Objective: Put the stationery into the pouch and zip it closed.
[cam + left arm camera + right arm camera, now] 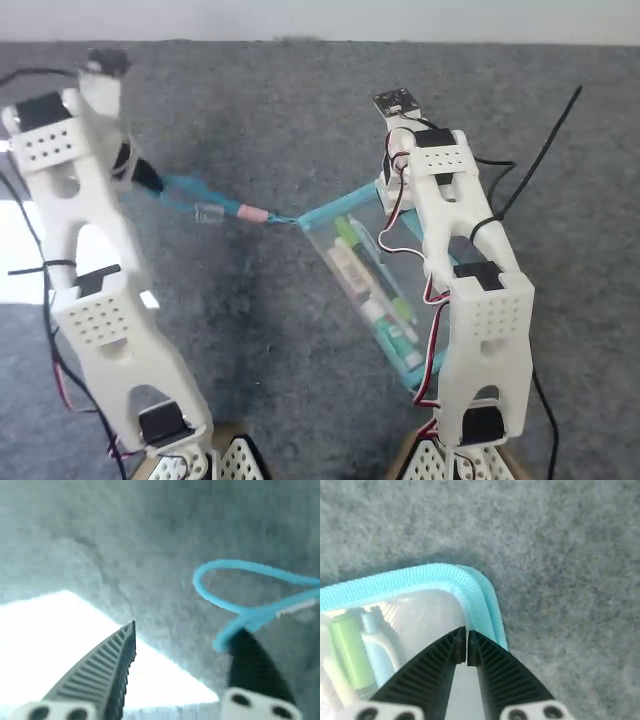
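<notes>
Found the pouch point(335, 212) lying slantwise on the grey counter point(280, 110) — clear walls, light-blue trim, partly under the right arm. Counted several pieces of stationery point(375, 290) inside it, among them a green pen point(350, 650) and some pale items. Logged the right claw point(466, 642) as pressed together, tips pinching the pouch's clear wall just inside the trim at a rounded corner. Traced a blue cord point(235, 567) from the pouch's corner nearest the left arm across the counter to the left claw point(186, 630) — clear clip point(208, 213) and pink piece point(250, 213) partway along. Logged the left claw as spread, cord looped against the tip of one finger point(250, 660). Could not tell whether the zip is closed.
</notes>
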Available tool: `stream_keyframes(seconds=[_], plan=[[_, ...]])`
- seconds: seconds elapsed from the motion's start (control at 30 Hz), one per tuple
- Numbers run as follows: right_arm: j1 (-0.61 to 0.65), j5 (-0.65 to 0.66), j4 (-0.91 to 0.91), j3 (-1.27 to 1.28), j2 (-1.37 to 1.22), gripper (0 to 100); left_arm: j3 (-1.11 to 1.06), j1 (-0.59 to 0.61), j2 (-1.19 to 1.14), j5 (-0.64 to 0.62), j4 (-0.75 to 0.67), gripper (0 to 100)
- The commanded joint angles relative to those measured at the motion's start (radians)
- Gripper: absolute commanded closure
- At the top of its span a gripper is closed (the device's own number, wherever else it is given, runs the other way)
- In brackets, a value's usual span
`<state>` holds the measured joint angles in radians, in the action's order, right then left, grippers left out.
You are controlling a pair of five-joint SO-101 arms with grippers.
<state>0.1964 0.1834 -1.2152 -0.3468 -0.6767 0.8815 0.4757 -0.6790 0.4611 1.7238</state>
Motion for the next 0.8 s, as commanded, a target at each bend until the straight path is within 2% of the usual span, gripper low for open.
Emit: stream_keyframes(seconds=[0.0,0.2,0.57,0.77], plan=[[-0.039,0.017,-0.008,-0.014,0.082,94.3,0.219,-0.029,0.031,-0.098,0.018,62],[-0.038,0.018,-0.041,0.002,0.274,93.8,0.518,-0.028,0.031,-0.215,0.034,62],[-0.018,-0.023,-0.101,0.003,0.426,93.7,0.55,-0.026,0.051,-0.23,0.034,61],[-0.015,-0.023,-0.196,0.002,0.633,96.3,0.539,-0.044,0.31,-0.319,0.035,62]])
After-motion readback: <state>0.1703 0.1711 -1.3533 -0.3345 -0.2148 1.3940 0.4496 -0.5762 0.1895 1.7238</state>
